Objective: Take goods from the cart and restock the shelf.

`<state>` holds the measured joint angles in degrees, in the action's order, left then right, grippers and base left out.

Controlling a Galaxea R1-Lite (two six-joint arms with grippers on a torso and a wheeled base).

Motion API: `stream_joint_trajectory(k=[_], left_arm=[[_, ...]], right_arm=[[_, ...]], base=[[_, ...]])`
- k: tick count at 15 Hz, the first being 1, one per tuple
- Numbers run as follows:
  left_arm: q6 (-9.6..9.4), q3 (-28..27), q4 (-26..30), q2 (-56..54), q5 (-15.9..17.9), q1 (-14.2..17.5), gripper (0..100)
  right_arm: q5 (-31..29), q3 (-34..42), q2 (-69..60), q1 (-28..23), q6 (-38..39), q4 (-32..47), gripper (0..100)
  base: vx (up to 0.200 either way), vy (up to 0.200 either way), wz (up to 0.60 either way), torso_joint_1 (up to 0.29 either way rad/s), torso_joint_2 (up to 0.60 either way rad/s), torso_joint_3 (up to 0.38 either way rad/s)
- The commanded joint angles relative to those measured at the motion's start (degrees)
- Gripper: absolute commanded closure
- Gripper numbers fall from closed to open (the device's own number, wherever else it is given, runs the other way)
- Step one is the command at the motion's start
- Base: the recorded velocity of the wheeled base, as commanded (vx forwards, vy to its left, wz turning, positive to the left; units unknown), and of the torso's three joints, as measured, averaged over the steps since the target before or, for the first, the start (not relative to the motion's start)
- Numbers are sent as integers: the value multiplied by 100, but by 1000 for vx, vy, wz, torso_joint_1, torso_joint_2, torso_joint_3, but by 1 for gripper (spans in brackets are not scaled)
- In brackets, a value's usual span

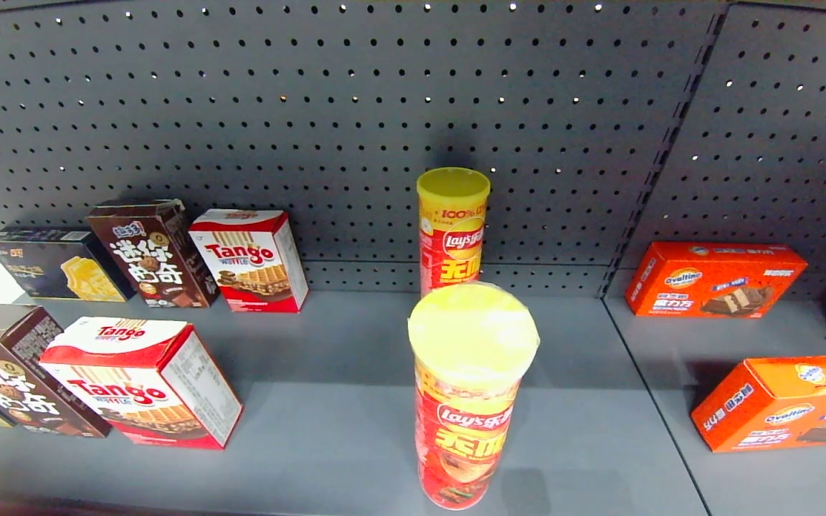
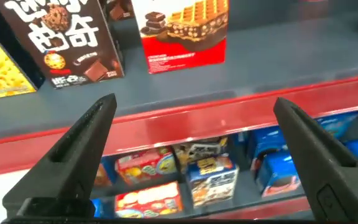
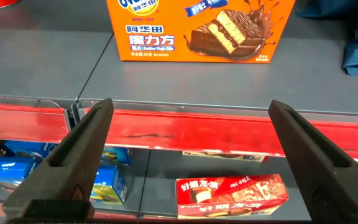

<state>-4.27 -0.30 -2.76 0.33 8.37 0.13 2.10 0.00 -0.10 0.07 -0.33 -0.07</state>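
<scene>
Nearest, the left gripper point(image 2: 194, 102) and the right gripper point(image 3: 191, 104) hover before the shelf's red front edge point(image 3: 185, 127), fingers spread and empty. Beneath that edge the wrist views catch a lower tier with blue packs point(image 2: 278, 162) left and a red box point(image 3: 232, 194) right. The head view looks down on the shelf point(image 1: 327, 401). A chip can point(image 1: 467, 401) stands near its front and a second chip can point(image 1: 452, 229) stands behind it by the pegboard point(image 1: 312, 107). Wafer boxes point(image 1: 144, 383) stand left and orange boxes point(image 1: 786, 401) lie right.

The left gripper point(image 2: 194, 101) and right gripper point(image 3: 191, 104) each have two matte black fingers point(image 2: 73, 155) (wedge-shaped, tapering to narrow tips) with bevelled edges.
</scene>
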Motion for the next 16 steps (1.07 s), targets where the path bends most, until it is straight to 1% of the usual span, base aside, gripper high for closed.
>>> stream_joint_trajectory(k=[1,2,3,4,5,6,7,8,9,10,12,16], left_arm=[[-4,13,-50,-33,-521,4,0],[-74,22,-50,-33,-961,4,0],[-206,22,-50,-33,-1259,4,0],[-435,30,-41,-33,-1576,4,0],[-470,30,-41,-33,-1646,4,0],[-443,30,-41,-33,-1558,4,0],[-233,22,12,-33,-697,-5,0],[-57,30,249,-33,77,-5,0],[-241,-31,451,-33,208,-13,0],[-206,-5,390,-33,200,-13,0],[-109,13,337,-33,6,-13,0],[-83,22,293,-33,-20,-13,0]], right_arm=[[1,0,10,1,-2,-1,0],[1,0,10,1,-2,-1,0],[1,0,10,1,-2,-1,0],[1,0,10,1,-2,-1,0],[1,0,10,1,-2,-1,0],[1,0,10,1,-2,-1,0],[1,0,10,10,-2,-1,0],[1,0,10,1,-2,-1,0],[1,0,10,1,-2,-1,0],[1,0,10,1,-2,-1,0],[1,0,10,1,-2,-1,0],[-25,0,10,1,-20,7,0]], base=[[0,0,0,0,0,0],[0,0,0,0,0,0],[0,0,0,0,0,0],[0,0,0,0,0,0],[0,0,0,0,0,0],[0,0,0,0,0,0],[0,0,0,0,0,0],[0,0,0,0,0,0],[0,0,0,0,0,0],[0,0,0,0,0,0],[0,0,0,0,0,0],[0,0,0,0,0,0]])
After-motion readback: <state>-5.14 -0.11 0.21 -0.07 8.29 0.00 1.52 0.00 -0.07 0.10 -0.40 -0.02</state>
